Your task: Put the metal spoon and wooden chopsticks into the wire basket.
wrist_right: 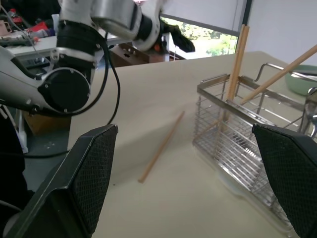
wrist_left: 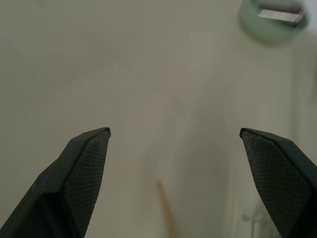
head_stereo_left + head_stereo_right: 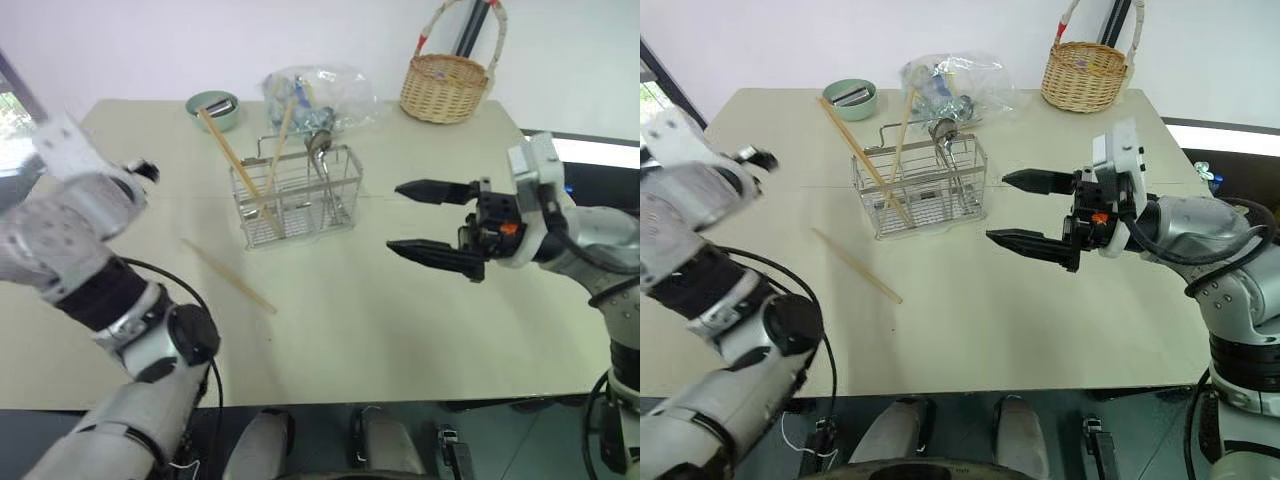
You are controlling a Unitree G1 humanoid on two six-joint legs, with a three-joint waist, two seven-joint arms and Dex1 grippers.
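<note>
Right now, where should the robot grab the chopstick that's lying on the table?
Best near the middle of the chopstick, coming straight down from above with the fingers across it. It lies flat and slanted on the bare table, apart from the basket, so there is nothing to get under. The open left gripper looks nearest.

Wire basket point(image 3: 300, 195) holding metal spoon point(image 3: 320, 150) and two leaning chopsticks point(image 3: 235, 165), third chopstick point(image 3: 228, 276) flat on table nearby

Lab or workshop – cluttered workbench point(image 1: 29, 37), plain table point(image 3: 420, 330), white wall point(image 3: 200, 40).
</note>
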